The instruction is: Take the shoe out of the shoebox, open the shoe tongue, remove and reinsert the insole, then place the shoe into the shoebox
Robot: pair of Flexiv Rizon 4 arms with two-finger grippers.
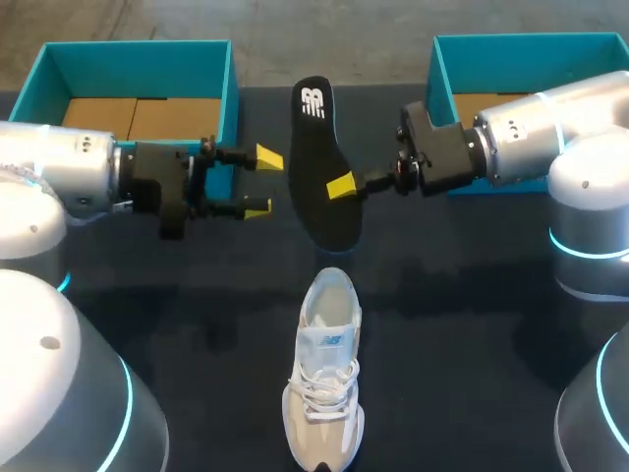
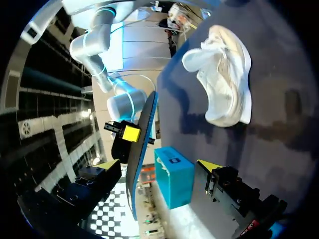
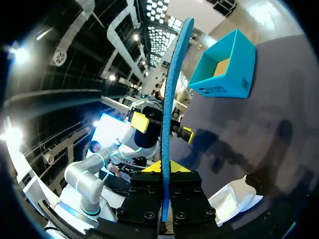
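- Hold on the insole (image 1: 316, 162): my right gripper (image 1: 341, 187), coming in from three o'clock, has its fingers closed on the two faces of it, mid-length; the black insole is held roughly flat above the table (image 1: 472, 344)
- At nine o'clock of the insole I have my left gripper (image 1: 262, 182); fingers spread wide, nothing between them, just short of touching it
- White shoe (image 1: 324, 393) sits upright on the table at six o'clock from the insole, apart from both grippers
- Teal shoeboxes stand open; left shoebox (image 1: 138, 69) at ten o'clock, right shoebox (image 1: 511, 49) at two o'clock
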